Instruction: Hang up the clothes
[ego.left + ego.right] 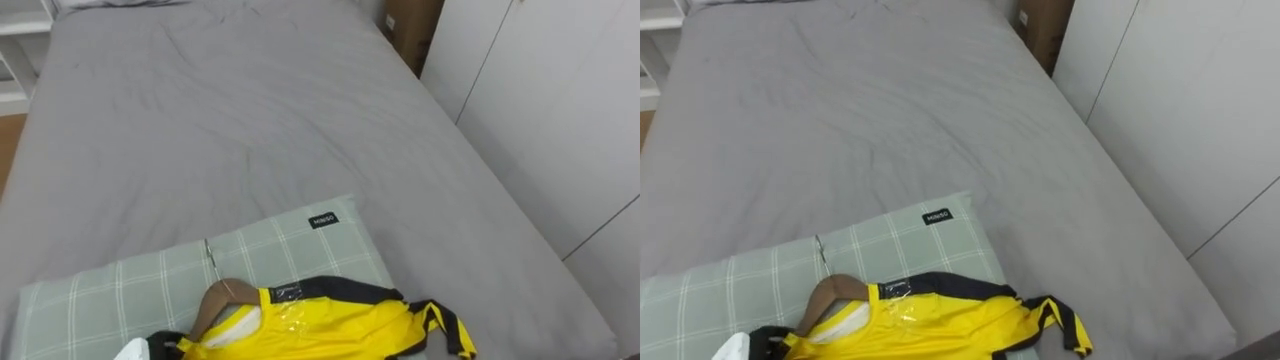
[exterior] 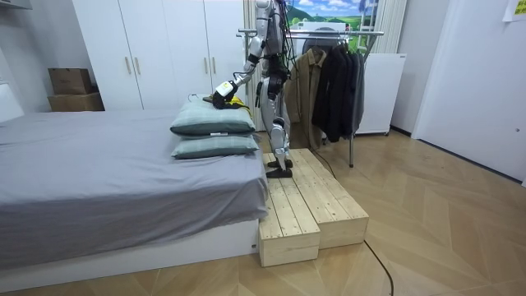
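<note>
Shirt (image 1: 330,325): yellow, on a hanger (image 1: 213,300), atop the pillow (image 1: 140,280), bottom centre.
Left hand (image 1: 140,350): lower left corner; I cannot tell its fingers.

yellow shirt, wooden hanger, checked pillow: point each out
yellow shirt (image 1: 330,322), left eye view, on its yellow front
wooden hanger (image 1: 212,302), left eye view, on its brown shoulder
checked pillow (image 1: 285,245), left eye view, on its bare cover above the shirt
</note>
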{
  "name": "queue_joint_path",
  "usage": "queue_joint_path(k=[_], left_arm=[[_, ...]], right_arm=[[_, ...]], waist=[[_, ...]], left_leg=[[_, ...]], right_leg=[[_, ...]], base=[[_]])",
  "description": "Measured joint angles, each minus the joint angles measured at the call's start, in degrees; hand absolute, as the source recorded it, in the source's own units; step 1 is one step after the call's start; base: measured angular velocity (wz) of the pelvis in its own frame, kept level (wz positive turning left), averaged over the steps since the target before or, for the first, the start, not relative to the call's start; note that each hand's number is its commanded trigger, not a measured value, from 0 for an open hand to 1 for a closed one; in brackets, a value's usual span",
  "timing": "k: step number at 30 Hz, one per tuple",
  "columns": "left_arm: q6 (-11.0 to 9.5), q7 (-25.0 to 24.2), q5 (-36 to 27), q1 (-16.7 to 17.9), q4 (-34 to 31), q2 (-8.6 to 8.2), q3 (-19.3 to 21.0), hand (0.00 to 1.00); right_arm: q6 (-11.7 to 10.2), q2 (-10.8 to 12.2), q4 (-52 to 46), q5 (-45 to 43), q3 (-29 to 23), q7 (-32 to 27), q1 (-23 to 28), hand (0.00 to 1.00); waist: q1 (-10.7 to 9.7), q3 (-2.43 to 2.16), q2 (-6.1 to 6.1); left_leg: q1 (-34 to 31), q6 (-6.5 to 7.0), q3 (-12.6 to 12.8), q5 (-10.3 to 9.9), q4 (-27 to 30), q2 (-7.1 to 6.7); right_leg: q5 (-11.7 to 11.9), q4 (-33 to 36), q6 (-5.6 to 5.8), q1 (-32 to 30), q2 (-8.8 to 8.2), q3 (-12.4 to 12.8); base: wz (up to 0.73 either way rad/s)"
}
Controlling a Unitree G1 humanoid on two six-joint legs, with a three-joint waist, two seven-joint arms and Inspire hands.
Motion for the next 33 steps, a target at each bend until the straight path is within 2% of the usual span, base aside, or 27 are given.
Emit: queue_joint_path(k=[17, 33], left_arm=[[-0.2, -0.2, -3.3, 0.6, 0.2, -0.81, 0.0, 1.00], [-0.2, -0.3, -3.3, 0.5, 0.1, -0.88, 0.0, 1.00]], right_arm=[[0.0, 0.0, 0.1, 2.0, 0.0, -0.5, -0.3, 0.00], [0.0, 0.0, 0.1, 1.8, 0.0, -0.5, -0.4, 0.00]], waist=[[-0.1, 0.36, 0.23], [-0.1, 0.37, 0.25]], left_leg=[[-0.6, 0.01, -0.5, 0.0, 0.2, -0.01], [-1.0, 0.01, -0.7, 0.0, 0.6, -0.04]], right_leg=[[0.1, -0.2, 0.16, -0.4, -0.09, -0.8], [0.1, -0.2, 0.16, -0.6, -0.13, -1.1]], base=[[0.01], [0.00]])
